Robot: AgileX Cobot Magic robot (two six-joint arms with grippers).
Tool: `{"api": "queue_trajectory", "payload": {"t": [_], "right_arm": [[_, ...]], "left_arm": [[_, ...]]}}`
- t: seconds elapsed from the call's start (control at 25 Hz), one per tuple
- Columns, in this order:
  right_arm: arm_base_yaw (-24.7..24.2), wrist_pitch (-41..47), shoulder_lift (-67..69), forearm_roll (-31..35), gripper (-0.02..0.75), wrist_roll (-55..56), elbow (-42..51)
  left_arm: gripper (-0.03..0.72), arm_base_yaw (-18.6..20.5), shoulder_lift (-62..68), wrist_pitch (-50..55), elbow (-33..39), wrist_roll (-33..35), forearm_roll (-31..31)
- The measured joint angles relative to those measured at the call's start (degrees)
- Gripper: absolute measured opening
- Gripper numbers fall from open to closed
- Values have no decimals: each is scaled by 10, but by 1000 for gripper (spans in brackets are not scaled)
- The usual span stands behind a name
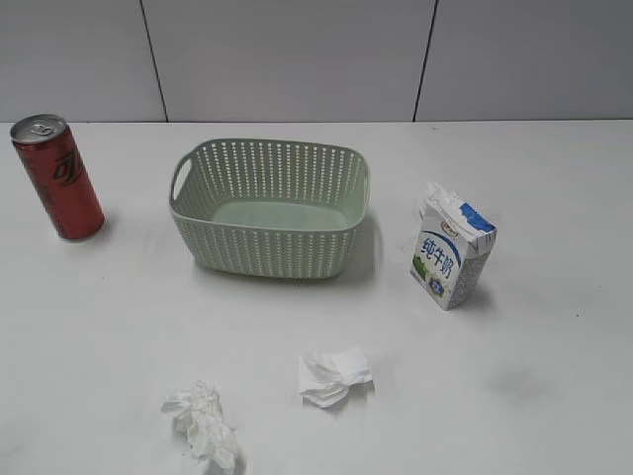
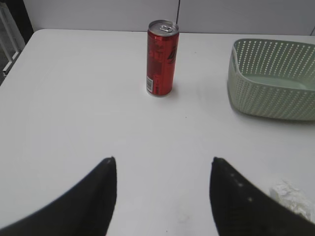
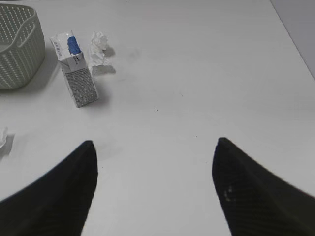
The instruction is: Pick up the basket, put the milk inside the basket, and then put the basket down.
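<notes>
The pale green basket (image 1: 269, 206) stands empty on the white table at mid-back; it also shows in the left wrist view (image 2: 273, 78) and at the right wrist view's left edge (image 3: 17, 46). The milk carton (image 1: 452, 252) stands upright to the basket's right, apart from it; the right wrist view shows it (image 3: 78, 71) ahead and left. My left gripper (image 2: 162, 160) is open and empty over bare table, short of the basket. My right gripper (image 3: 153, 142) is open and empty, short of the milk. Neither gripper shows in the exterior view.
A red soda can (image 1: 57, 176) stands at the back left, also in the left wrist view (image 2: 161, 58). Two crumpled white tissues (image 1: 334, 378) (image 1: 203, 424) lie at the front of the table. One tissue (image 3: 99, 48) lies beside the milk.
</notes>
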Motion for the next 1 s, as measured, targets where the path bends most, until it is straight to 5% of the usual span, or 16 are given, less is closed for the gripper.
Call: {"api": "queue_trajectory", "payload": {"t": [1.0], "right_arm": [[0, 0, 0, 0, 554, 0, 0]], "left_arm": [[456, 0, 0, 0, 0, 0, 0]]}}
